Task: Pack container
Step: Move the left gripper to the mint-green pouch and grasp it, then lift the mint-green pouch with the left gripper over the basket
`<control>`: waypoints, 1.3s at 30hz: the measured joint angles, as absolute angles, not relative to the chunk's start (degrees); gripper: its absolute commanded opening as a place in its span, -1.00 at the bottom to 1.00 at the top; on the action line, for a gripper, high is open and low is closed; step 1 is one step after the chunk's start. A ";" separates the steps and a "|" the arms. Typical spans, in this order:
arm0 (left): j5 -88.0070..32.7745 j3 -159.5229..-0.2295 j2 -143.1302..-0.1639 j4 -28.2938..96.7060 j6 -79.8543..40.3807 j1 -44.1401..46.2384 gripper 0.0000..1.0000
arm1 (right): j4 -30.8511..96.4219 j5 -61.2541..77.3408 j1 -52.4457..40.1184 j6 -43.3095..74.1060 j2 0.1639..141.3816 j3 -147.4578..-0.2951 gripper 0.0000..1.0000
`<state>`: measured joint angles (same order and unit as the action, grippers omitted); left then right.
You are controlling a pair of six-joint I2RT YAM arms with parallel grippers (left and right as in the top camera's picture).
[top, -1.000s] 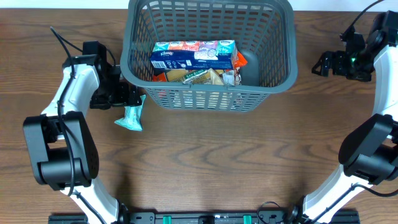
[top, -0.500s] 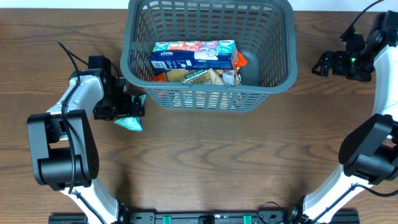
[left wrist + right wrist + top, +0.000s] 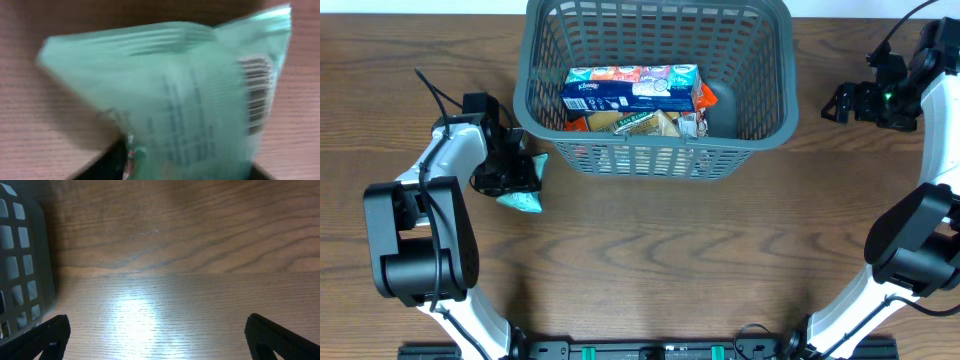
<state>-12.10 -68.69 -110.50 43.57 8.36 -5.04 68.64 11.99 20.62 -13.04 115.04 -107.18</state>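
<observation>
Container [image 3: 660, 158]: grey, slotted, part-filled.

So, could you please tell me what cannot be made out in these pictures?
Print on the packet: left wrist view, blurred.
Grip of the left end effector: overhead, fingers hidden by arm and packet.
Most food under the tissue box: overhead, covered by it and the basket wall.

I work over a brown wooden table [image 3: 650, 250] whose wavy grain runs left to right and fills nearly the whole overhead view. Along the top edge a thin pale strip [image 3: 420, 6] shows beyond the wood. In my right wrist view a bright patch of light [image 3: 132, 315] glares off the tabletop at lower centre
</observation>
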 measured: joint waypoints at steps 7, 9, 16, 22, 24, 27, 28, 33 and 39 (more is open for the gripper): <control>-12.56 -68.71 -109.71 45.04 8.80 -5.08 -0.88 | 68.73 11.99 20.62 -13.04 115.04 -107.18 0.98; -12.60 -68.71 -109.40 46.04 8.78 -5.06 -0.88 | 68.73 11.99 20.62 -13.04 115.04 -107.18 0.98; -12.25 -68.95 -102.21 49.67 8.78 -5.04 -0.88 | 68.73 11.99 20.62 -13.04 115.04 -107.18 0.99; -9.43 -71.99 -88.64 49.21 8.78 -5.04 -0.88 | 68.71 11.99 20.62 -13.04 115.04 -107.18 0.99; -8.29 -73.01 -84.18 48.80 8.78 -5.04 -0.88 | 68.66 11.99 20.62 -13.04 115.04 -107.18 0.99; -6.81 -74.28 -78.78 47.20 8.10 -5.04 -0.88 | 68.62 11.99 20.62 -13.04 115.04 -107.18 0.97; -6.39 -74.61 -77.43 46.44 7.70 -5.04 -0.88 | 68.60 11.99 20.62 -13.04 115.02 -107.18 0.99; -5.37 -75.02 -71.02 40.71 6.39 -5.04 -0.89 | 68.60 11.99 20.62 -13.04 115.04 -107.18 0.98; -4.89 -75.07 -66.26 32.73 5.98 -3.66 -0.89 | 68.75 11.99 20.62 -13.04 115.04 -107.18 0.99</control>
<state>-4.89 -75.07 -66.26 32.73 5.98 -3.66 68.75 11.99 20.62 -13.04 115.04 -107.18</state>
